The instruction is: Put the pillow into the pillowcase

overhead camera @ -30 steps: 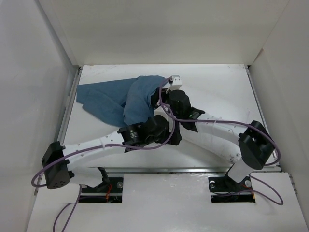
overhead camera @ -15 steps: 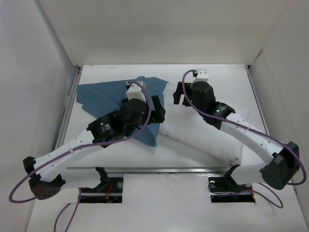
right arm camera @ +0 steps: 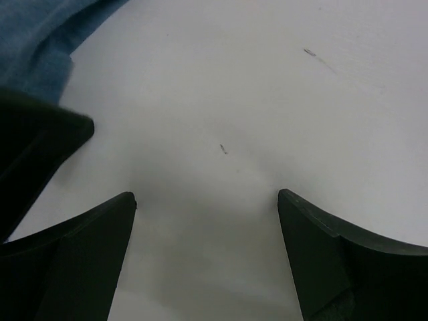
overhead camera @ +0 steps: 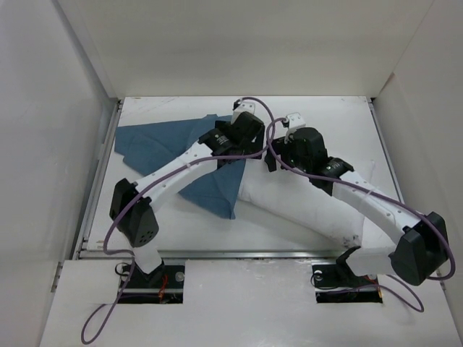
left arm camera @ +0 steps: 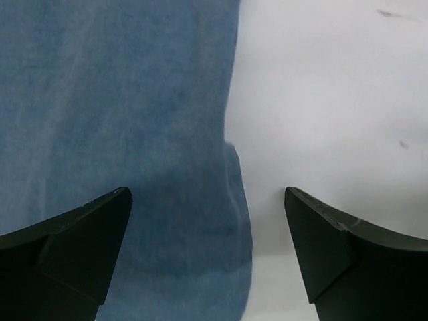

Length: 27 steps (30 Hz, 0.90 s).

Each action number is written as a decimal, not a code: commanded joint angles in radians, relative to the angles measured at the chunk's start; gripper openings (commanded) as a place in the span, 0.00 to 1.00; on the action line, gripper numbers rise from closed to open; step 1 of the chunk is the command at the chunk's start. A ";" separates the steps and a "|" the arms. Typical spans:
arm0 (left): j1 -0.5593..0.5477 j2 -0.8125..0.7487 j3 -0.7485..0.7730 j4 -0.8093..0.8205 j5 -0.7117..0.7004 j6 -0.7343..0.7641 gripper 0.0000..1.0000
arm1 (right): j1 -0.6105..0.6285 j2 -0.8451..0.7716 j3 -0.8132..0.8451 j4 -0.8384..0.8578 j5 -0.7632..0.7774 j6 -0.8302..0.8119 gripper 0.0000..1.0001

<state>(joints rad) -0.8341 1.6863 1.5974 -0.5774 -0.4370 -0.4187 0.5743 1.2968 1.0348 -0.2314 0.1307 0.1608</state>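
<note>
The blue pillowcase lies wrinkled at the back left of the table, one corner draped over the left end of the white pillow. The pillow lies slantwise from the middle toward the front right, partly under the right arm. My left gripper hangs open over the pillowcase's right edge. In the left wrist view, blue pillowcase cloth fills the left and white surface the right, with nothing between the fingers of the left gripper. My right gripper is open just to the right, over white surface; nothing sits between the fingers of this right gripper.
White walls close in the table on the left, back and right. A metal rail runs along the left edge. The two gripper heads stand close together at mid-table. The dark left gripper shows at the left of the right wrist view.
Both grippers have opened further, and the pillowcase has dropped flat from a raised bunch. The left arm has swung from the front toward the back; the right gripper has shifted clearly to the right.
</note>
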 commanded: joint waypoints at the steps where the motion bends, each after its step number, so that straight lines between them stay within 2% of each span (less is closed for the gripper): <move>1: 0.061 0.036 0.110 -0.036 -0.002 0.052 0.98 | -0.016 0.013 -0.022 0.073 -0.089 -0.059 0.93; 5: 0.139 0.076 0.141 -0.076 0.011 0.006 0.74 | -0.016 0.068 -0.048 0.118 -0.107 -0.060 0.93; 6: 0.151 0.076 0.130 -0.076 0.021 0.006 0.65 | -0.016 0.079 -0.059 0.127 -0.121 -0.060 0.93; 10: 0.179 0.052 0.070 0.013 0.128 0.053 0.63 | -0.016 0.153 -0.048 0.127 -0.132 -0.049 0.88; 11: 0.179 0.052 0.058 0.037 0.151 0.066 0.55 | -0.016 0.153 -0.048 0.136 -0.132 -0.040 0.85; 13: 0.179 0.078 0.058 0.056 0.179 0.087 0.45 | -0.016 0.167 -0.039 0.148 -0.161 -0.040 0.81; 14: 0.179 0.088 0.058 0.065 0.196 0.087 0.39 | -0.016 0.176 -0.039 0.158 -0.181 -0.040 0.69; 15: 0.167 0.101 0.058 0.077 0.217 0.099 0.22 | -0.016 0.176 -0.039 0.177 -0.201 -0.030 0.60; 16: 0.167 0.111 0.058 0.077 0.218 0.110 0.09 | -0.016 0.176 -0.048 0.196 -0.241 -0.030 0.49; 17: 0.155 0.134 0.077 0.077 0.218 0.110 0.00 | -0.016 0.176 -0.061 0.214 -0.261 -0.030 0.26; 18: 0.138 0.144 0.108 0.077 0.218 0.110 0.00 | -0.016 0.176 -0.061 0.251 -0.270 -0.030 0.15; 19: 0.127 0.144 0.128 0.077 0.218 0.121 0.00 | -0.007 0.176 -0.071 0.266 -0.270 -0.030 0.00; 24: 0.063 0.132 0.271 0.077 0.276 0.168 0.00 | 0.029 0.028 -0.113 0.377 -0.224 -0.040 0.00; 27: 0.012 0.110 0.375 0.077 0.328 0.198 0.00 | 0.038 -0.060 -0.189 0.529 -0.224 0.014 0.00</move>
<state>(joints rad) -0.7479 1.8679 1.8492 -0.5697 -0.2234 -0.2581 0.5701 1.3220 0.8875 0.0879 -0.0326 0.1253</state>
